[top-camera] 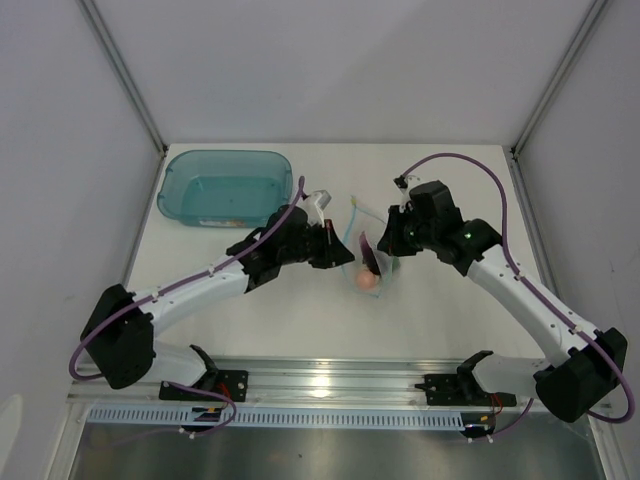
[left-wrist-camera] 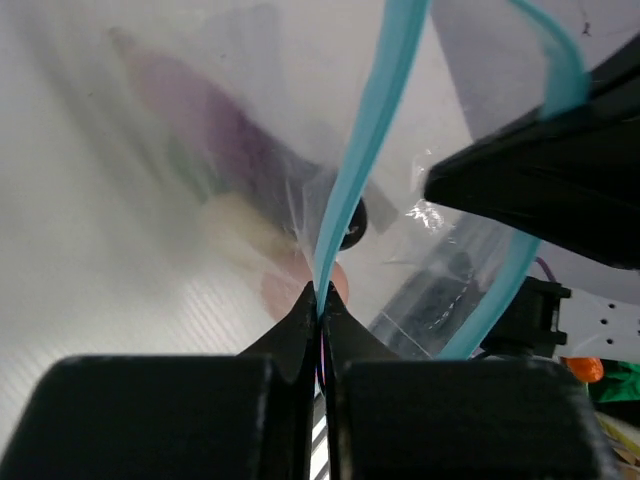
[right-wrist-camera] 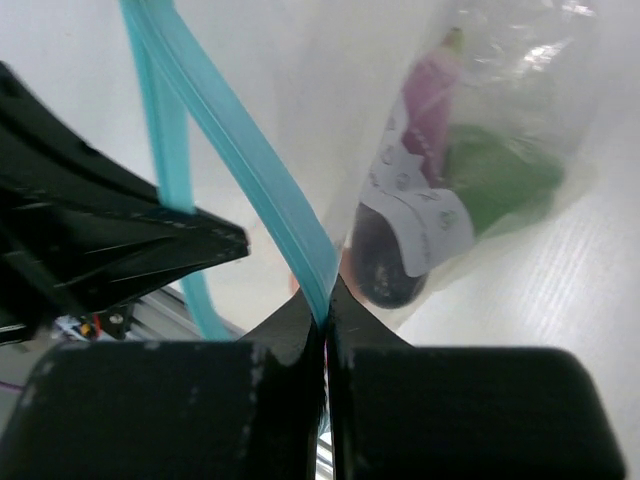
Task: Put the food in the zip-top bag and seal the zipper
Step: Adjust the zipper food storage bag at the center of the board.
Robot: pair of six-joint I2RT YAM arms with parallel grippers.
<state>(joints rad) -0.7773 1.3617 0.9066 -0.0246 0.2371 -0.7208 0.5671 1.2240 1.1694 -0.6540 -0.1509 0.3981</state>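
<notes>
Fingers of the left gripper (left-wrist-camera: pixel 322 300) and the right gripper (right-wrist-camera: pixel 327 300) are pressed together, each pinching the thin light-blue zipper strip (right-wrist-camera: pixel 250 190) of the clear floppy plastic bag (top-camera: pixel 372 262) at centre of the top view. Print on the white label (right-wrist-camera: pixel 425 215) is too blurred to read. Inside the bag: dark purple eggplant shape (right-wrist-camera: pixel 425 110), green pepper-like lump (right-wrist-camera: pixel 495 175), pale pinkish ball (top-camera: pixel 368 283); the strip's two sides stand apart.

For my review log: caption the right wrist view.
Right end effector shut on the blue zipper, eggplant and green pepper inside the clear bag.
</notes>
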